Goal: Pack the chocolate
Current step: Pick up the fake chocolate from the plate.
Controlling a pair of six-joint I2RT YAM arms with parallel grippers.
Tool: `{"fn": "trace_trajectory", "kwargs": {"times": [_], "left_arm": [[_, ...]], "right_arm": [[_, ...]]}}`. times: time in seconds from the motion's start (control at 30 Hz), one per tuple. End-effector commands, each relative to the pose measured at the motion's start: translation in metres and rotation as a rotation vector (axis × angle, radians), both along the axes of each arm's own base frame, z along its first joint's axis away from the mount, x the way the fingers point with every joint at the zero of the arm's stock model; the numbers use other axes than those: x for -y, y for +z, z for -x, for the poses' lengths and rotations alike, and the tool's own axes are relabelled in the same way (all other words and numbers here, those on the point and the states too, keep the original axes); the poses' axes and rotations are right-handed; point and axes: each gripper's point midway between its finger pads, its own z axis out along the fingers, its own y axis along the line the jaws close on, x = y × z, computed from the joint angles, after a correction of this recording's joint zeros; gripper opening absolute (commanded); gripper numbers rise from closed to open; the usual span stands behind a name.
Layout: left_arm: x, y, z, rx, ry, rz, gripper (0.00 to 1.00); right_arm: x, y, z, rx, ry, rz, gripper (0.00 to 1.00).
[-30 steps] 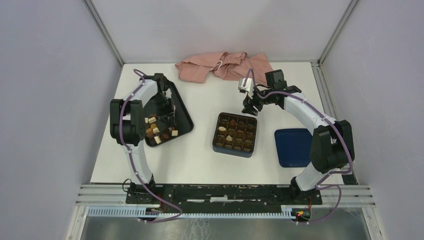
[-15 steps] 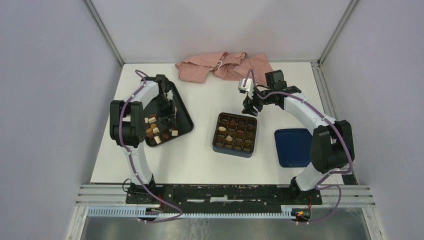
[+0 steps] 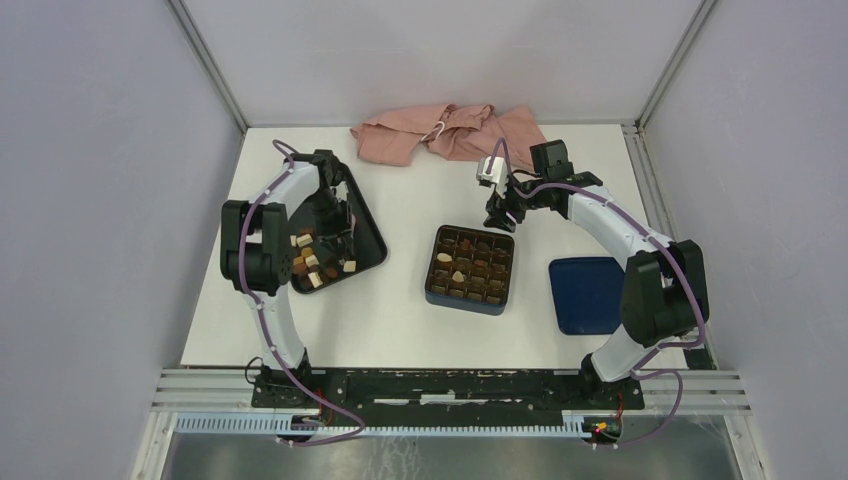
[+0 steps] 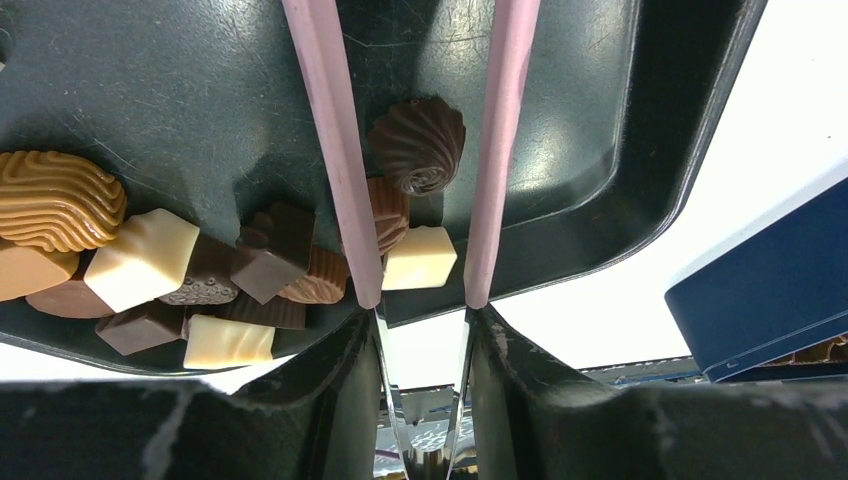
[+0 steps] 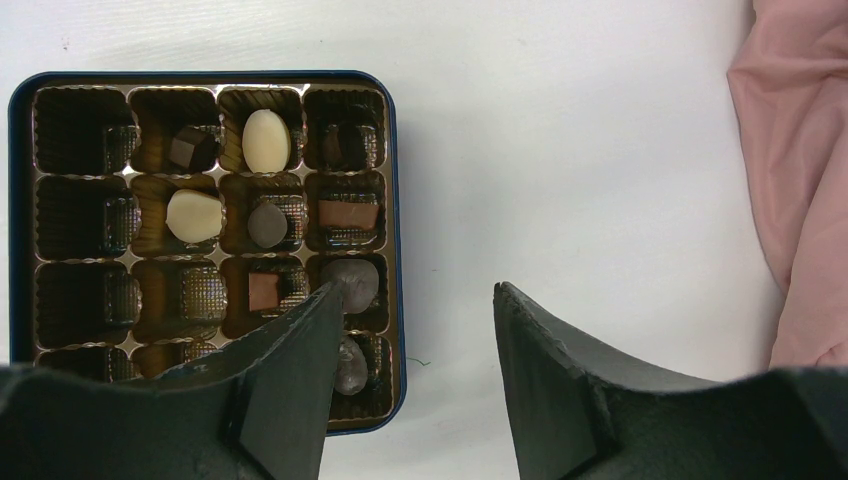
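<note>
**Chocolate, loose:** a heap of dark, light brown and cream pieces lies in the near half of the black tray [image 4: 560,120], which sits by the table's [image 3: 400,310] left edge.
- Ridged dark round piece [image 4: 417,145]: lies apart from the heap, between the left tool's fingers [image 4: 335,150] with a gap on each side. Its swirled tip seems to point back toward the tool's base.
- Cream square piece [image 4: 420,257]: flat, also between the fingers, closest to the left one.
- Ridged caramel oval [image 4: 55,200]: at the heap's outer end, long axis across the wrist view.

**Chocolate, packed:** several pieces sit in cells of the dark blue box [image 5: 394,200] at mid-table. A cream oval [image 5: 266,140] lies with its long axis along its cell column.

**Left tool** [image 3: 337,222]: spread a little, pinching nothing. The arm has its elbow raised and its forearm angled down into the tray.

**Right tool** [image 5: 417,300]: spread wide and empty, above the box's far right corner. The arm arcs from the near right edge, wrist turned inward.

**Other:**
- Blue lid [image 3: 587,294], by the right edge.
- Pink cloth [image 3: 445,132], at the far edge.
</note>
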Motion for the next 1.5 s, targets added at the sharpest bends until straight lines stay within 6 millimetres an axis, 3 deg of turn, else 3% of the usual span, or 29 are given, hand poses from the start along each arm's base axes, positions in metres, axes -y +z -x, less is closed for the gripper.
{"fn": "trace_trajectory", "kwargs": {"times": [0.0, 0.73, 0.9, 1.0, 1.33, 1.47], "left_arm": [[-0.002, 0.02, -0.003, 0.059, -0.039, -0.008, 0.39], [-0.002, 0.011, 0.002, 0.009, -0.073, -0.056, 0.38], [0.0, 0.019, -0.006, 0.052, -0.066, -0.051, 0.19], [0.004, 0.026, -0.011, 0.097, -0.058, -0.031, 0.14], [0.015, 0.04, -0.02, 0.208, -0.043, 0.039, 0.06], [0.017, 0.045, -0.016, 0.241, -0.05, 0.058, 0.05]], "right_arm": [[-0.002, 0.007, -0.003, 0.024, 0.007, -0.023, 0.63], [-0.002, 0.007, -0.003, 0.025, 0.004, -0.022, 0.63], [-0.003, 0.006, -0.002, 0.019, 0.009, -0.029, 0.63], [-0.005, 0.004, 0.0, 0.015, 0.015, -0.039, 0.63], [-0.017, -0.006, 0.013, 0.024, 0.088, -0.128, 0.73], [-0.013, -0.017, 0.011, 0.072, 0.097, -0.1, 0.75]]}}
